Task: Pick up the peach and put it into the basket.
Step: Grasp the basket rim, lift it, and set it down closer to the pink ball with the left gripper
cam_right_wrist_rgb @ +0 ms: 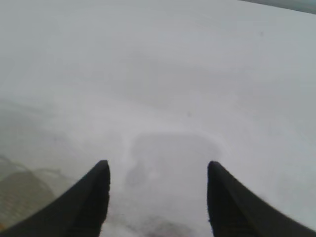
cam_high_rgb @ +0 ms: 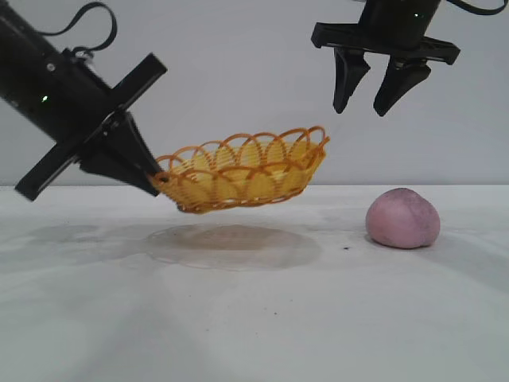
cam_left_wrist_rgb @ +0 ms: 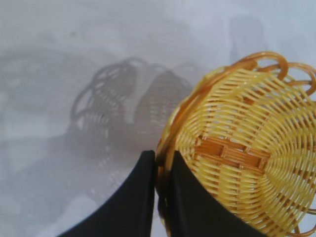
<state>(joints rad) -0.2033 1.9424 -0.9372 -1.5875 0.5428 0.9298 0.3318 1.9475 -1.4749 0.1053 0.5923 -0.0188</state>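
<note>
Peach (cam_high_rgb: 402,218) below right claw (cam_high_rgb: 371,95)

Yellow-orange woven basket (cam_high_rgb: 242,171), darker orange looped rim; dull pink-mauve peach (cam_high_rgb: 402,217); white table (cam_high_rgb: 254,318).

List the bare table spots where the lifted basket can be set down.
The table is bare in front of the peach, left of it under the basket held aloft by the left gripper, and further left under that arm. It is tighter on the right, where the open right gripper hangs above the peach.
</note>
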